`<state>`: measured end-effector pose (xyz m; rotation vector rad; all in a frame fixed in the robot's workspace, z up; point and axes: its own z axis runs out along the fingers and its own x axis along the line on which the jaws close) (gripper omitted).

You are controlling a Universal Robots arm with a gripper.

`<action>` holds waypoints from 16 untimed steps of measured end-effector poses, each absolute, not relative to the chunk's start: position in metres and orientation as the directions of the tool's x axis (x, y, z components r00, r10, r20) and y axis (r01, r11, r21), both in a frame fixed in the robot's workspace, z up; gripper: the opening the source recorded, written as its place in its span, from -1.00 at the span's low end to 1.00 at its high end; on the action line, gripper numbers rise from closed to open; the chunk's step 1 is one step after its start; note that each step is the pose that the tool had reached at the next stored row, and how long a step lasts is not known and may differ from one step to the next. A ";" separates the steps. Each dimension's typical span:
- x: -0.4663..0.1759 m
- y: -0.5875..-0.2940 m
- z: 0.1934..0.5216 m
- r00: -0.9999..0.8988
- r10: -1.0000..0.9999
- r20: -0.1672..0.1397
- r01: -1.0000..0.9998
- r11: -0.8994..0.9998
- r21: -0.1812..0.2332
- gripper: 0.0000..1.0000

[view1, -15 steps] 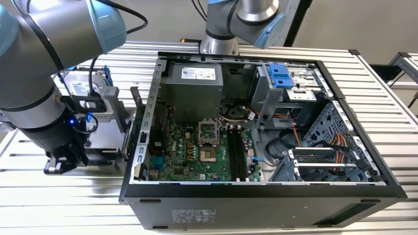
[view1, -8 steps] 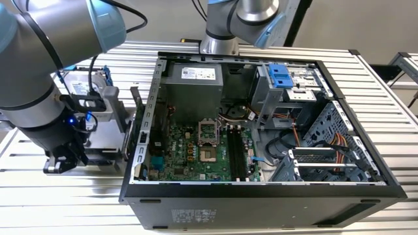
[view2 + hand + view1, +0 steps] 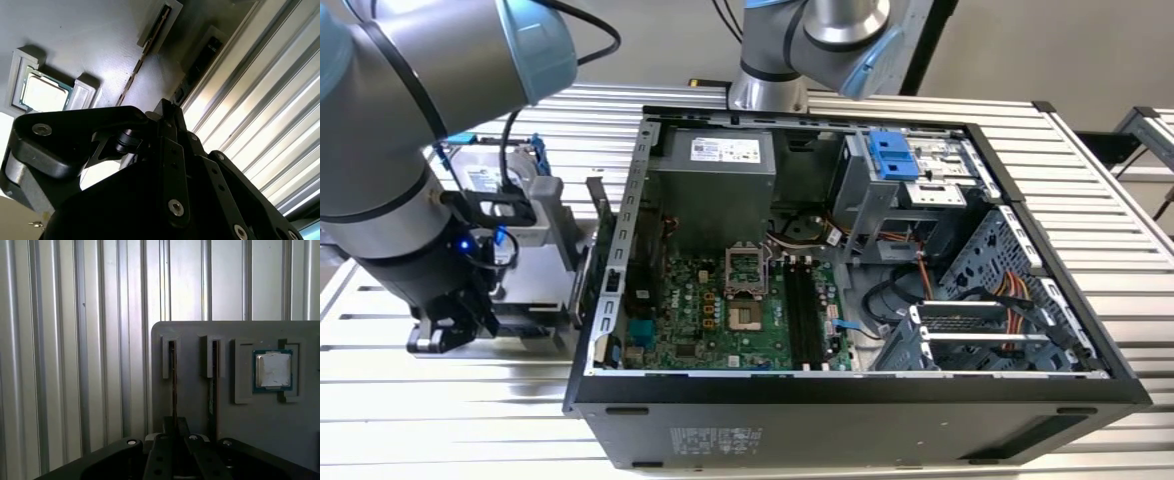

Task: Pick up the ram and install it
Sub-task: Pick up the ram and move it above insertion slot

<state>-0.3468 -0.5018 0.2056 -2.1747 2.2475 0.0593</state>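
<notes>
Gripper [image 3: 176,429] set at the middle of the ram [image 3: 173,380], which stands on edge in a slit of the grey holder [image 3: 260,425]. This is the slit farther from the processor [image 3: 273,370], and a second stick [image 3: 214,385] occupies the slit between them. The holder lies on the ribbed surface [image 3: 75,365], just beside the open case [image 3: 854,385] on the exterior view's left, where the arm [image 3: 400,200] reaches down to it. The fingers are closed on the ram, and their tips merge with the stick's dark edge in both wrist views. The board slots [image 3: 803,310] inside the case look unoccupied, so the ram is judged not yet installed. Handling, as judged: the ram is light and thin, and stiff along its length, but liable to crack if twisted or levered. Its faces carry chips and one long edge carries contacts, so neither tolerates scraping or hard pressure. Hold is best taken across the two flat faces near the exposed edge, with modest force. The stick then lifts straight out of the slit without tilting or jamming.
</notes>
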 end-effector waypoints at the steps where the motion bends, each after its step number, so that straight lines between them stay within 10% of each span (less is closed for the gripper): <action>1: -0.347 -0.502 0.206 -0.033 -0.999 -0.036 -0.999 0.033 0.018 -1.00; 16: -0.347 -0.502 0.215 -0.033 -0.999 -0.036 -0.999 0.033 0.018 -1.00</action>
